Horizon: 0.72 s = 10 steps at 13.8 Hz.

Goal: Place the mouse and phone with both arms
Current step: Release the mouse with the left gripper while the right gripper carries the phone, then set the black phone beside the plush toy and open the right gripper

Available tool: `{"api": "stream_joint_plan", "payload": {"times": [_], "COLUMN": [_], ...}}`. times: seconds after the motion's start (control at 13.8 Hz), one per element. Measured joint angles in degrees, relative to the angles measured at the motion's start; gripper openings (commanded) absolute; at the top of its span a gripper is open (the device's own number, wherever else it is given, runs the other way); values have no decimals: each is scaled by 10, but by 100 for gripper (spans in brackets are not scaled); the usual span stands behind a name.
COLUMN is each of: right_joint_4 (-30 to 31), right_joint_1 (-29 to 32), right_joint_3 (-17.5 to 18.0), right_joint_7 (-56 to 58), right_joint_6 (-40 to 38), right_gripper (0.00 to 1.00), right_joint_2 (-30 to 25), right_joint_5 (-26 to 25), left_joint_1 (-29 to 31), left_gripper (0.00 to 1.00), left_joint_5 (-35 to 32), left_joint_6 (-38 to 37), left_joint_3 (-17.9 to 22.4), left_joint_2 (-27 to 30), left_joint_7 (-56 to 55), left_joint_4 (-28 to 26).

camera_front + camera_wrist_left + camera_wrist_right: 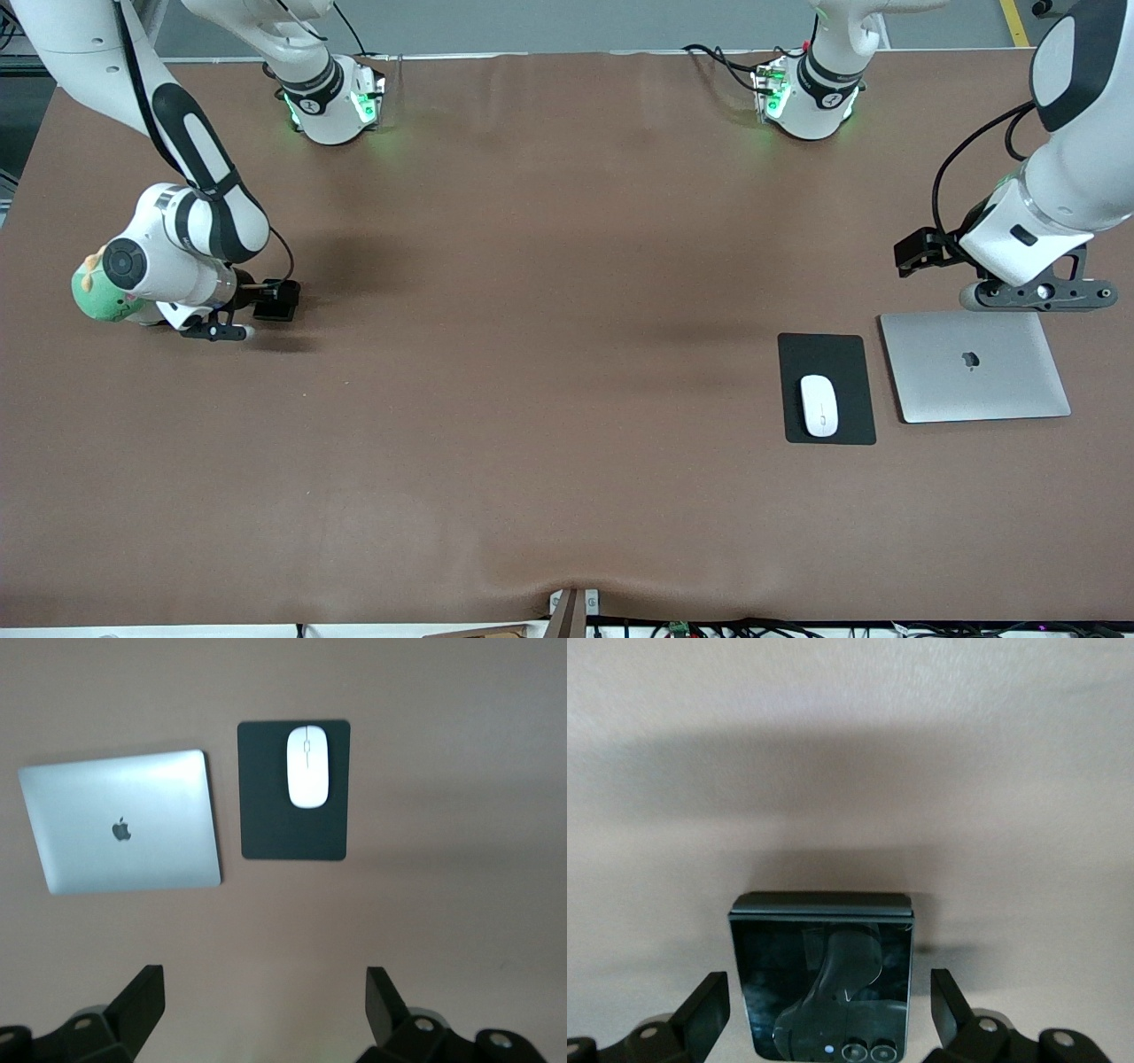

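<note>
The black glossy phone lies flat on the brown table at the right arm's end. My right gripper is low over it and open, one finger on each side with a gap to the phone. In the front view the right hand partly hides the phone. The white mouse rests on a dark mat toward the left arm's end, also seen from the left wrist as the mouse. My left gripper hangs open and empty above the table beside the laptop, its fingertips wide apart.
A closed silver laptop lies beside the mat, toward the left arm's end. A green plush toy sits by the right arm's wrist. The brown table cover spreads between the two arms.
</note>
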<state>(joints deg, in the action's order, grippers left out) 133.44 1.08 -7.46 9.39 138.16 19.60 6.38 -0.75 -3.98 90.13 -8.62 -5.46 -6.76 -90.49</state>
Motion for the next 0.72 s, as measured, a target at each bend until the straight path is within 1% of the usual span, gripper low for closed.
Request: {"api": "stream_joint_plan", "payload": {"times": [0.14, 0.29, 0.58, 0.72], "right_joint_4": [-52, -131, -274, -342], "right_joint_1": [0, 0, -1, -9], "right_joint_3": [0, 0, 2, 5], "right_joint_7": [0, 0, 1, 2], "right_joint_6": [-85, -180, -343, -405], "right_gripper": [100, 100, 100, 100], "right_joint_2": [-1, -3, -11, -13], "right_joint_5": [0, 0, 0, 0], "left_joint_1": [1, 6, 9, 19], "left_gripper": [100, 100, 100, 100], "left_joint_5": [0, 0, 0, 0], "left_joint_6": [-8, -8, -9, -9], "left_joint_3": [2, 3, 3, 5], "left_joint_2": [3, 8, 20, 27], "left_joint_7": [0, 0, -3, -2], "left_joint_4": [5, 6, 7, 7]}}
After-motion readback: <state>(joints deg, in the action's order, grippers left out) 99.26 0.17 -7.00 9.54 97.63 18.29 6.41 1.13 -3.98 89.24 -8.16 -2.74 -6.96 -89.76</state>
